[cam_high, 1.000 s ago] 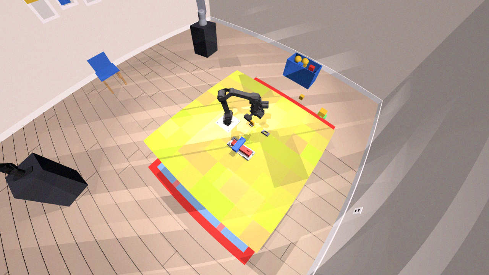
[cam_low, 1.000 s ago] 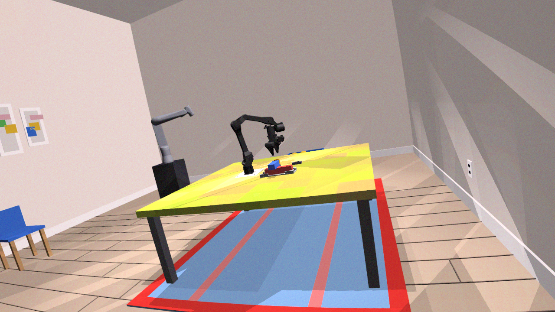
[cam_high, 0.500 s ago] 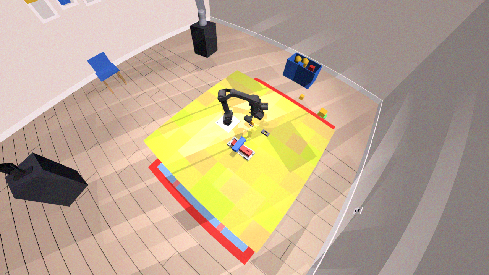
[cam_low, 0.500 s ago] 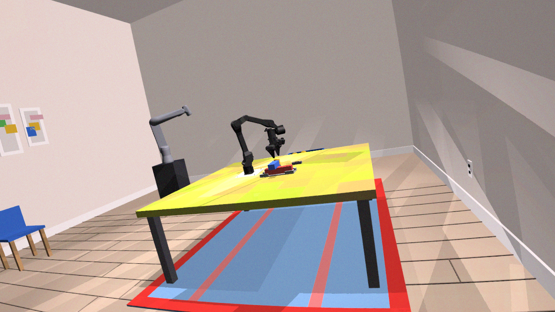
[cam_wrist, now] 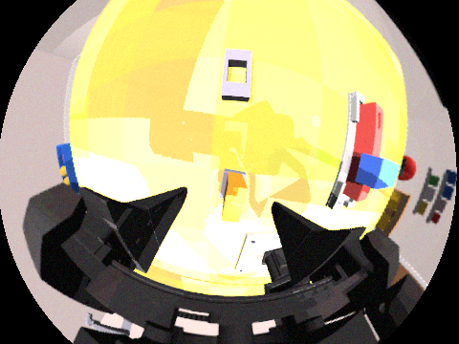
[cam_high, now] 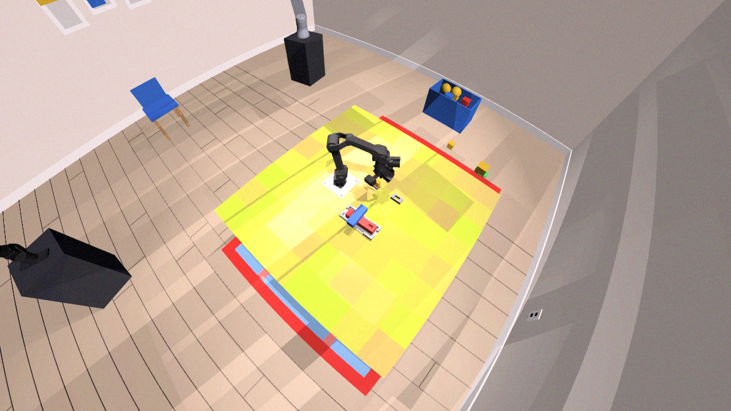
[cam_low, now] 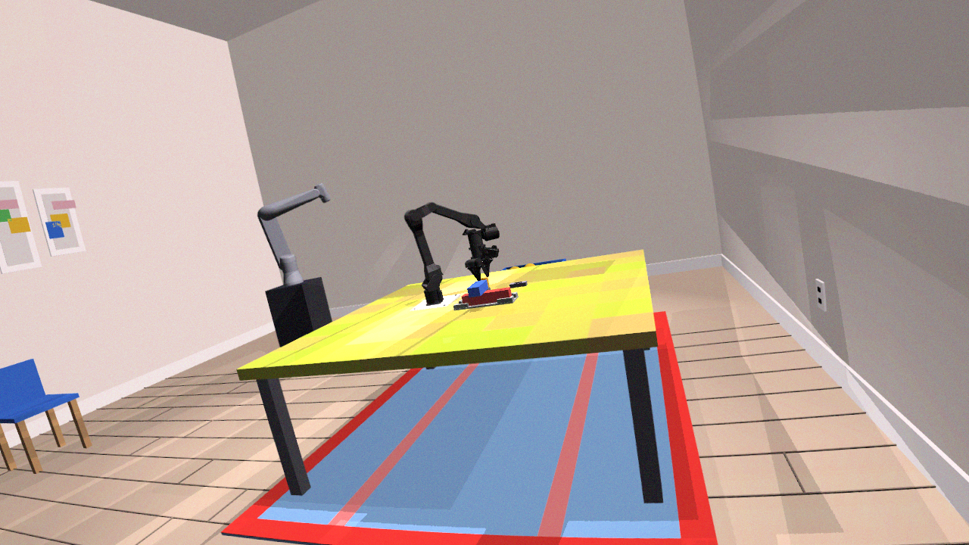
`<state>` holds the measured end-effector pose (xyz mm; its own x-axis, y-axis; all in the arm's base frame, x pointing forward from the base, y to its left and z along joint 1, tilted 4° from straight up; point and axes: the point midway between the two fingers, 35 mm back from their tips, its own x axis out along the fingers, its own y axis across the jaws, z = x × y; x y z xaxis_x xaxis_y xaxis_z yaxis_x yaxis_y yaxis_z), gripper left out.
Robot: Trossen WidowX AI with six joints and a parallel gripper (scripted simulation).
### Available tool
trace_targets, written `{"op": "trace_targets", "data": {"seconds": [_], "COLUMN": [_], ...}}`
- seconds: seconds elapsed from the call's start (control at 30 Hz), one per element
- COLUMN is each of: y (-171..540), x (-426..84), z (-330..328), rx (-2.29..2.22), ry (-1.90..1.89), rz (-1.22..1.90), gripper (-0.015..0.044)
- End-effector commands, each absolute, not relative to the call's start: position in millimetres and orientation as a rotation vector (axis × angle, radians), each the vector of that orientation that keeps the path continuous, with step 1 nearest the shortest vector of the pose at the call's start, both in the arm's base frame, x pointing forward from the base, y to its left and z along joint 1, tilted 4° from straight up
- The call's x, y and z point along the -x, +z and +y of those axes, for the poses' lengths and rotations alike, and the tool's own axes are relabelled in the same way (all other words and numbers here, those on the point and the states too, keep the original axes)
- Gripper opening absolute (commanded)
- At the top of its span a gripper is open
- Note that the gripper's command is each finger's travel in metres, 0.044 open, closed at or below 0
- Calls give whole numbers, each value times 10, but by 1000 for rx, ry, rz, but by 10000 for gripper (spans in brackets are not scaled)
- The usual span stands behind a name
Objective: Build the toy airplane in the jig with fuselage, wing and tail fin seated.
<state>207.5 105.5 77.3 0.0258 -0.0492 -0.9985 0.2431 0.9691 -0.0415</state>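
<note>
The red fuselage lies in the pale jig cradle and looks flat. The blue wing lies across its top; its tab is hidden. A dark socket opening near the fuselage's other end looks empty. The orange tail fin stands upright in a small grey holder near the arm's base. My gripper is open and points down over the fin, one finger on each side in the wrist view. The fingertips' exact height beside it is unclear.
An empty grey rectangular holder lies on the yellow table, beyond the fin from the arm's base. The jig with the fuselage and wing is off to the right in the wrist view. The arm's white base plate is close by.
</note>
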Motion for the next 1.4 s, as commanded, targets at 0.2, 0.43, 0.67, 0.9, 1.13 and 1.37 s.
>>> {"op": "trace_targets", "data": {"seconds": [0.2, 0.43, 0.67, 0.9, 1.13, 1.37], "y": [565, 459, 450, 450, 450, 459], "x": [-2047, -2039, -2038, -2038, -2038, -2041], "z": [1031, 1020, 1019, 1019, 1019, 1019], "rx": [-147, -147, -147, -147, -147, -147], "ry": [-230, -230, -230, -230, -230, -230], "rz": [1544, 1544, 1544, 1544, 1544, 1544], "gripper": [440, 440, 335, 151, 26, 0]}}
